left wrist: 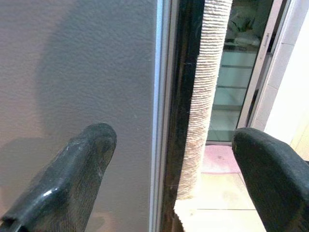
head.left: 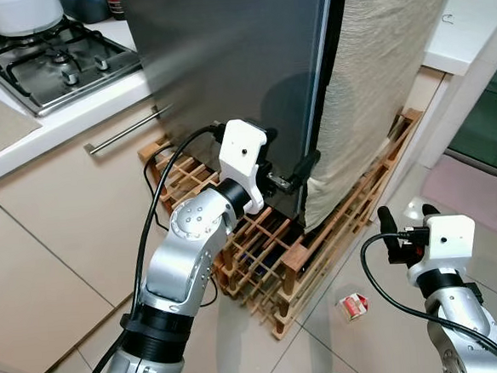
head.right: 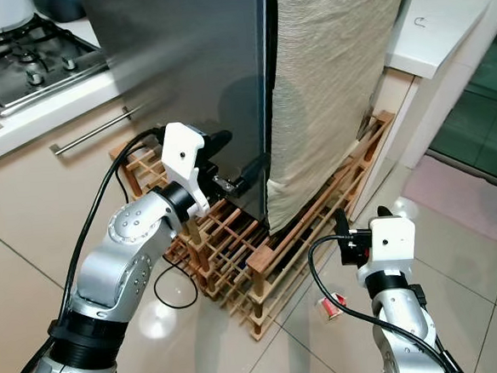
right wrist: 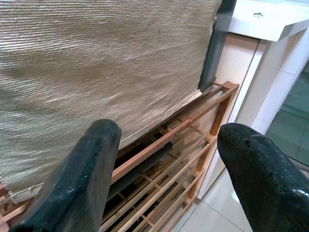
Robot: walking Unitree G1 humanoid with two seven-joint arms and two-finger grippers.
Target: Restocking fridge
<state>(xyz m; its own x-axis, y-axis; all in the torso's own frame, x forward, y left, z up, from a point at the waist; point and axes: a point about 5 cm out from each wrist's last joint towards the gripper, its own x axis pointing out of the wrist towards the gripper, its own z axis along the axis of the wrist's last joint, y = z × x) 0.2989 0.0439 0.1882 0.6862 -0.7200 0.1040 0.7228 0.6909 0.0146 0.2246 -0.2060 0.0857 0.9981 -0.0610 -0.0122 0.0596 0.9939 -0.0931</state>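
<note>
The fridge is a tall dark grey box whose door (head.left: 231,60) is shut. My left gripper (head.left: 303,172) is held out at the door's lower right edge, open, one finger on each side of the door edge (left wrist: 161,96) and nothing gripped. My right gripper (head.left: 392,232) hangs low at the right, open and empty, facing the fridge's cloth-covered side. In the right wrist view its fingers (right wrist: 91,164) frame the beige cloth (right wrist: 96,63) and a wooden rack (right wrist: 183,140).
A beige woven cloth (head.left: 377,66) drapes the fridge's right side. A wooden slatted rack (head.left: 338,240) lies on the tiled floor under and around the fridge. A small red and white carton (head.left: 352,305) lies on the floor. At left are a hob (head.left: 48,60) and a cabinet handle (head.left: 125,131); at right is a white counter (head.left: 467,17).
</note>
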